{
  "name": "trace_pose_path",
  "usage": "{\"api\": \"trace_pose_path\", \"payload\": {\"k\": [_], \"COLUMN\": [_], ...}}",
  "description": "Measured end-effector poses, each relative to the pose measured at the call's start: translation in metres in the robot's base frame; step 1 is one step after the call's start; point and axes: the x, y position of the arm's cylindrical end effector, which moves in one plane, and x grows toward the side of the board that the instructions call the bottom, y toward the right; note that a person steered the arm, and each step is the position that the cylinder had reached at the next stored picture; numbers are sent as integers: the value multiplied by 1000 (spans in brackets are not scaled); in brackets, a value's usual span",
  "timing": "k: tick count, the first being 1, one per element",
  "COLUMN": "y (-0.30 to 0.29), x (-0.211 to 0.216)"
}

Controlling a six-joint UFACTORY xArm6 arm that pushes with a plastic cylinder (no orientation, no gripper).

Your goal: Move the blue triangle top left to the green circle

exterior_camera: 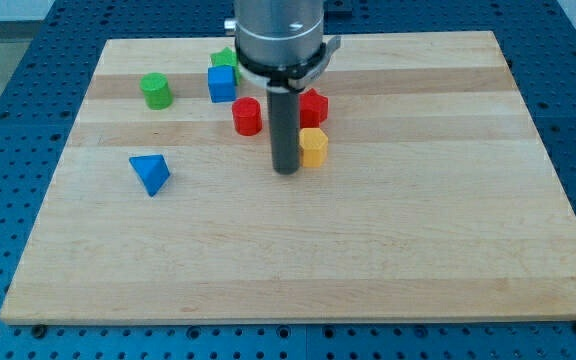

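Observation:
The blue triangle [150, 172] lies on the wooden board at the view's left, below the green circle [155, 90], which stands near the board's top left. My tip [286, 170] rests on the board near the middle, well to the right of the blue triangle and apart from it. The rod stands right beside the yellow block [313, 146], on that block's left.
A blue cube [222, 84] sits right of the green circle with a green block [225, 58] behind it. A red cylinder [247, 116] and a red block [313, 106] stand by the rod. The board's edge [298, 318] runs along the view's bottom.

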Motion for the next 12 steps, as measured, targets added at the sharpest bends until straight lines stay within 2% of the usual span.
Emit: {"api": "trace_pose_path", "payload": {"k": [1,2,3,4,5,6,7,8,9,10,12], "y": [-54,-112,-138,-157,-170,-216,-226,-191,-181,-209,-253], "x": [55,32,-25,-11,22,22,21,21,10,-31,-42]}}
